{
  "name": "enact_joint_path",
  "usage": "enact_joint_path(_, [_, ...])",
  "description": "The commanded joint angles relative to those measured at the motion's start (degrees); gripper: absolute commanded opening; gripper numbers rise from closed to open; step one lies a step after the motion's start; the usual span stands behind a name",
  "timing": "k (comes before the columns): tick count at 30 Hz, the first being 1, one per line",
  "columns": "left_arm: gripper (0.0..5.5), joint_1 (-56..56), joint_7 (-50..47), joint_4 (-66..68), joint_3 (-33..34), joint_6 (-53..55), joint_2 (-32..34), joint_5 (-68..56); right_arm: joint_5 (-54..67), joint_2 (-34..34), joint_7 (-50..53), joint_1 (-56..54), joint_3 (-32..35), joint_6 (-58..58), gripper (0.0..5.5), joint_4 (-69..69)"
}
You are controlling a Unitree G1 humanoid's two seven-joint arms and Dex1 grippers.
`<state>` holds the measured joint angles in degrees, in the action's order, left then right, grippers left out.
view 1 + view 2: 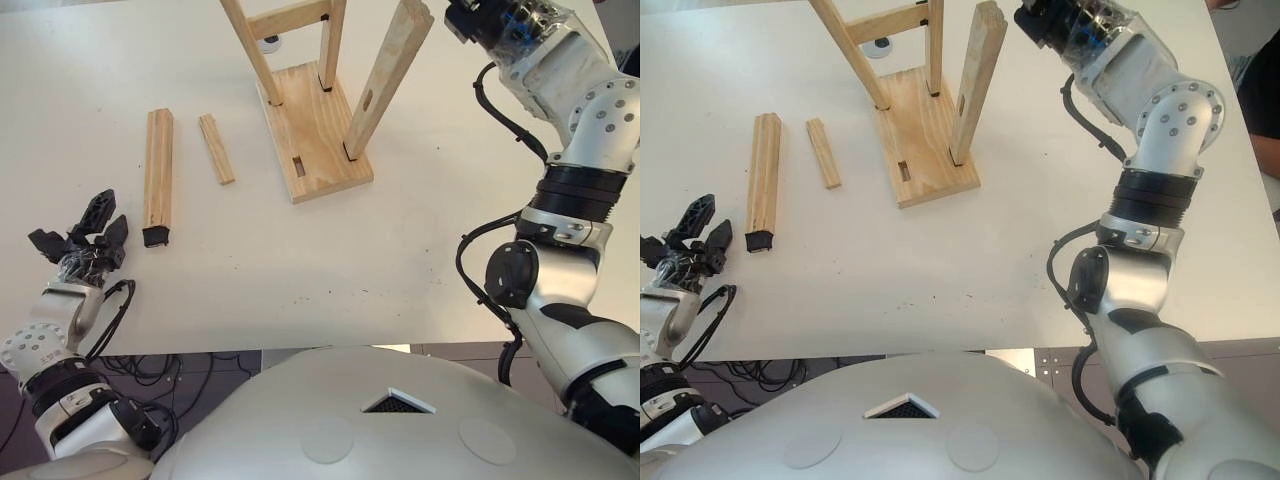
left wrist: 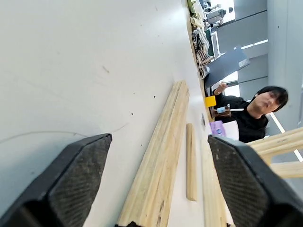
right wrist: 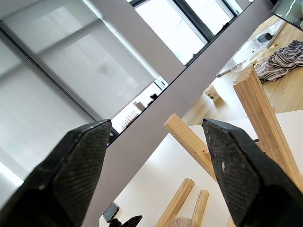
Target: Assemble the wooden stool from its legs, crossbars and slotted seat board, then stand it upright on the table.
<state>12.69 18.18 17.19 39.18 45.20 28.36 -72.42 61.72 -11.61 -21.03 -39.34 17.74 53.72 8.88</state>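
The slotted seat board (image 1: 318, 150) lies flat at the far middle of the white table. Three legs stand up out of it: two at the back (image 1: 250, 50) (image 1: 332, 40), joined by a crossbar (image 1: 290, 18), and one at its front right corner (image 1: 385, 75). An empty slot (image 1: 299, 165) shows at its front left. A loose leg (image 1: 158, 175) with a black foot cap and a short loose crossbar (image 1: 216, 148) lie to the left. My left gripper (image 1: 75, 225) hovers open near the table's front left, just short of the loose leg (image 2: 161, 165). My right gripper (image 3: 156, 125) is open, high beside the front right leg's top (image 3: 260, 109).
A small round disc (image 1: 272, 42) lies on the table behind the seat board. The table's front edge (image 1: 300, 345) runs close to my body, with cables hanging below it at the left. Bare tabletop (image 1: 330, 260) stretches between the seat board and that edge.
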Motion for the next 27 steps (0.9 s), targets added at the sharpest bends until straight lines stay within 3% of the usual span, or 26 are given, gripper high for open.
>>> enact_joint_path(1, [3.77,3.5,5.9,-9.0,-9.9,-4.9,3.1,14.6,-1.9,0.1,-0.5,-0.3,-0.9,-0.8,3.50,-0.5])
enact_joint_path(6, [3.77,3.4,11.2,-6.4,-14.6,-13.3,4.3,27.1,-2.3,0.4,-0.2,1.1,-0.8,-1.2,3.50,-1.9])
enact_joint_path(11, [3.77,2.5,11.4,6.6,-19.1,-34.0,5.0,45.3,-2.3,0.6,0.1,2.0,-0.9,-1.4,3.50,-2.8])
enact_joint_path(14, [3.77,1.3,12.1,11.2,-20.3,-43.0,3.5,49.7,-2.4,0.8,0.4,2.2,-0.8,-1.7,3.50,-2.9])
enact_joint_path(18, [3.77,0.9,15.4,8.1,-18.0,-44.8,0.3,44.8,-2.2,0.6,0.5,1.9,-0.9,-1.7,3.50,-2.7])
enact_joint_path(22, [3.77,0.3,17.5,4.0,-15.4,-43.5,1.1,42.1,-2.2,0.4,0.5,2.1,-1.0,-1.7,3.50,-2.7])
enact_joint_path(27, [3.77,1.5,18.4,1.2,-16.8,-44.1,0.9,45.3,-2.3,0.6,0.6,2.3,-1.2,-1.8,3.50,-2.9])
